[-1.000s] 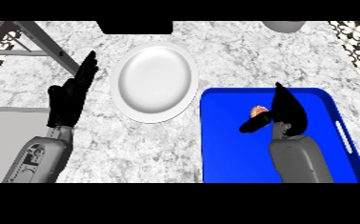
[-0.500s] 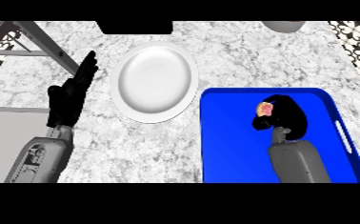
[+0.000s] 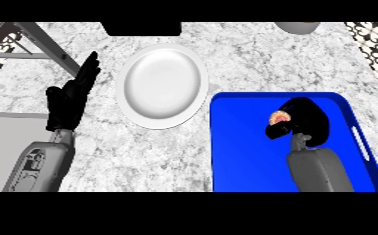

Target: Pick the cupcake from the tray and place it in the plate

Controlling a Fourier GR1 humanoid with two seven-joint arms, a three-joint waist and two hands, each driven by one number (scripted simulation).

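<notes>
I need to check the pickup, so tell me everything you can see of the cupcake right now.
Only part of the cupcake shows: a small round pinkish top with a paler, tan edge. The rest is hidden by the right hand, whose black fingers curl round it. It sits over the blue tray, in the tray's far half, to the right of the white plate. Whether it rests on the tray or is lifted off it cannot be told. Its wrapper and base are not visible.

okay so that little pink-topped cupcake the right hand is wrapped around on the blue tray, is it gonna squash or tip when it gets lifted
Probably soft: the small pink-topped cupcake looks small beside the black right hand curled round it, so the fingers could dent it. Likely light for its size. It may tip if set down tilted on the white round plate, whose surface looks smooth and slightly dished.
</notes>
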